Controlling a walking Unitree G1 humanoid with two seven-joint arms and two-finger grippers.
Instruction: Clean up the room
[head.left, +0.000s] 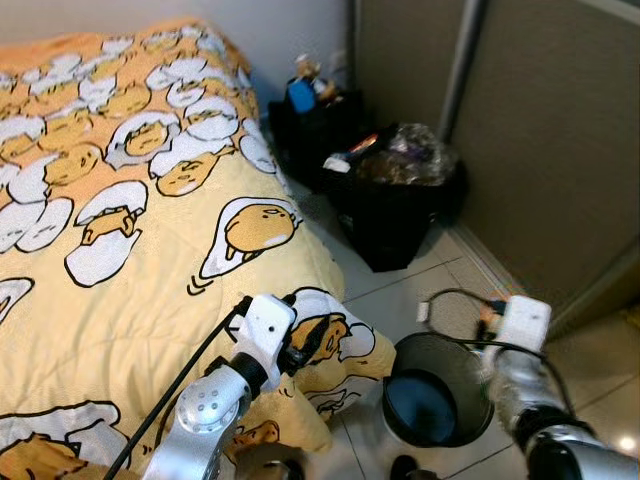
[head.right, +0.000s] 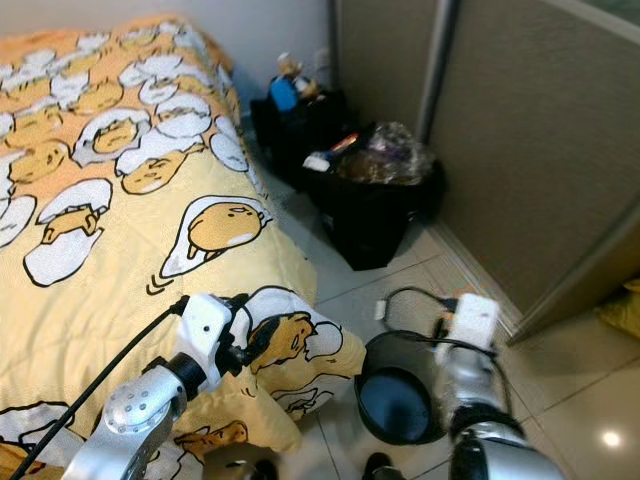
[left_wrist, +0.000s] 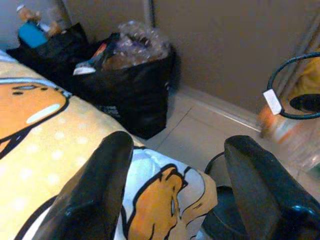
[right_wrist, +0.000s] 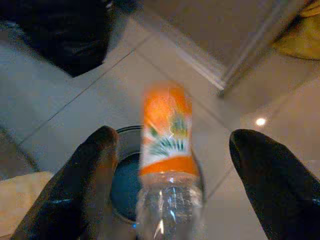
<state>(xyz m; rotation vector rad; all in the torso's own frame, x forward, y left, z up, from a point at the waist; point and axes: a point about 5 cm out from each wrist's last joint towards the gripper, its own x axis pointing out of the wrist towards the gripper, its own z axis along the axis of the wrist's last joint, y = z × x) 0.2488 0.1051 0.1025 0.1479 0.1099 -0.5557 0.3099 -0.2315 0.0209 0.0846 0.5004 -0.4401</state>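
A clear plastic bottle with an orange label (right_wrist: 167, 150) hangs blurred between the wide-apart fingers of my right gripper (right_wrist: 175, 145), touching neither finger. Directly under it is the round black waste bin (right_wrist: 125, 175) with a blue bottom, standing on the tiled floor by the bed corner (head.left: 400, 352). My right wrist (head.left: 522, 322) is just past the bin's right rim. My left gripper (head.left: 310, 340) is open and holds nothing, over the corner of the yellow egg-print bedspread (left_wrist: 35, 150).
The bed (head.left: 120, 200) takes up the left. Two full black bags (head.left: 395, 205) (head.left: 310, 125) stand against the wall beyond the bin. A brown panel wall (head.left: 540, 130) closes the right side. A black cable with a white tag (head.left: 445, 297) loops near my right wrist.
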